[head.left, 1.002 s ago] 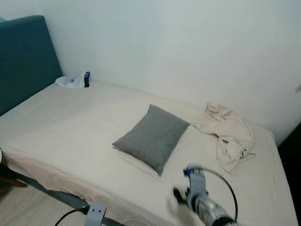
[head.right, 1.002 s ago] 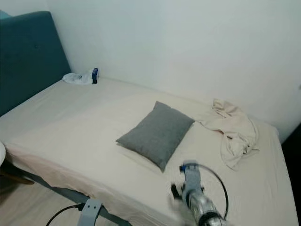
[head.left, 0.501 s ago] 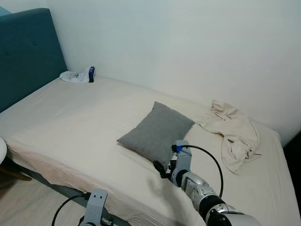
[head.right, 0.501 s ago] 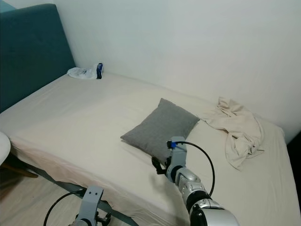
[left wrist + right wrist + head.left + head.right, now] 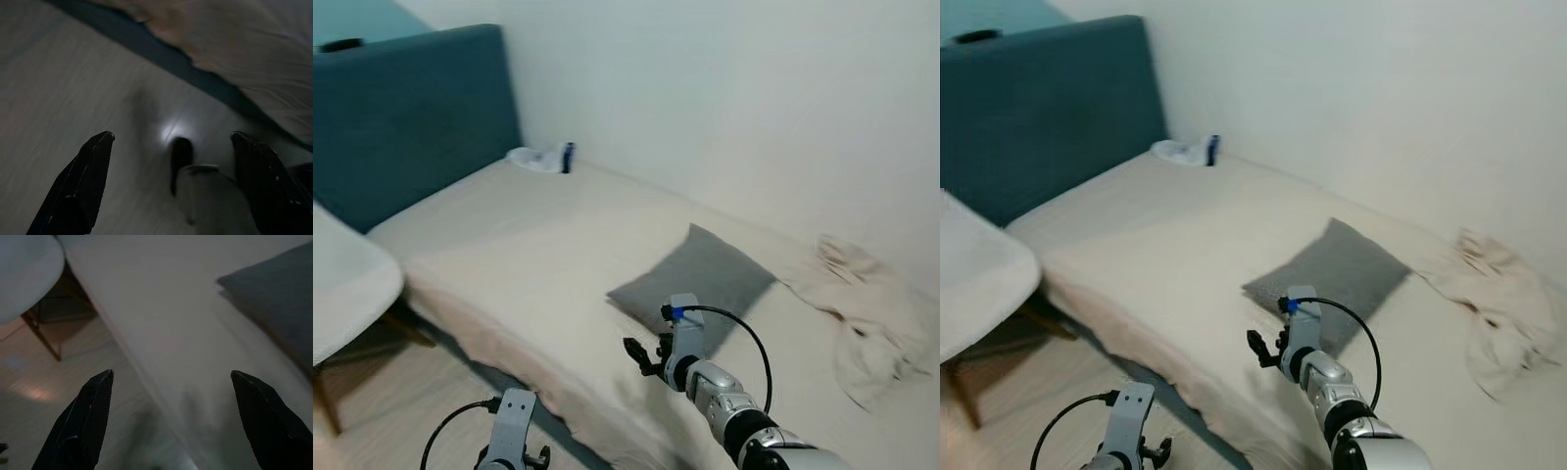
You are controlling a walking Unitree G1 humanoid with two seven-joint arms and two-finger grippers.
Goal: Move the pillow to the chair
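Observation:
A grey square pillow (image 5: 710,282) lies flat on the beige bed (image 5: 538,245), towards its right half. My right gripper (image 5: 643,354) is raised over the bed's front edge, just short of the pillow's near corner. In the right wrist view that gripper (image 5: 171,374) stands open with nothing between its fingers, the pillow (image 5: 276,298) ahead to one side. The white chair seat (image 5: 342,284) shows at the far left beside the bed, and again in the right wrist view as the chair (image 5: 24,269). My left gripper (image 5: 172,134) hangs low over the floor, open.
A teal headboard (image 5: 421,108) stands at the bed's left end. A crumpled beige cloth (image 5: 871,323) lies right of the pillow. A small white bundle with a dark blue item (image 5: 543,159) sits at the bed's far corner by the wall. Pale wooden floor (image 5: 411,411) runs along the bed.
The camera has swung left, bringing the white chair into view. My right arm has risen from the picture's lower edge to the bed's front, close to the pillow.

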